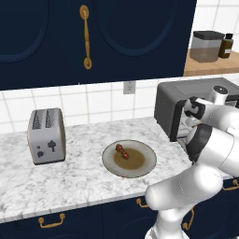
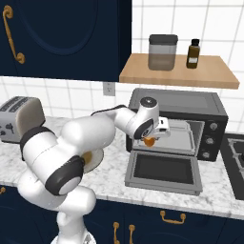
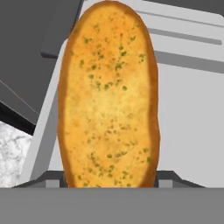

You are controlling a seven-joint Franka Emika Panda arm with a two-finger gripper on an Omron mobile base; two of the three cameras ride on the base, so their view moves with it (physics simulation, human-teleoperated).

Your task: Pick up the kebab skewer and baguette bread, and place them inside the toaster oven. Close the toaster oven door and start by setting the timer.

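The kitchen has dark blue cupboards, white wall tiles and a grey marble surface (image 1: 70,182). On the left stands a silver toaster (image 1: 46,136). Near the middle sits a round plate (image 1: 140,169), and the kebab skewer (image 1: 122,151) lies on it, towards the back.

On the right stands the toaster oven (image 2: 190,107). The toaster oven door (image 2: 164,170) is folded down flat onto the surface, so the inside and its metal tray (image 2: 183,136) can be seen.

The white arm reaches to the mouth of the oven. The claw (image 2: 151,139) is at the left part of the opening, just above the door. It holds the baguette bread (image 3: 109,94) between its two sides, and they stand fairly wide around the loaf. In the hand view the bread is long and golden with little green specks, and it hangs over the pale tray.

A wooden shelf (image 2: 138,74) above the oven carries a grey jar (image 2: 163,52) and a small brown bottle (image 2: 192,54).
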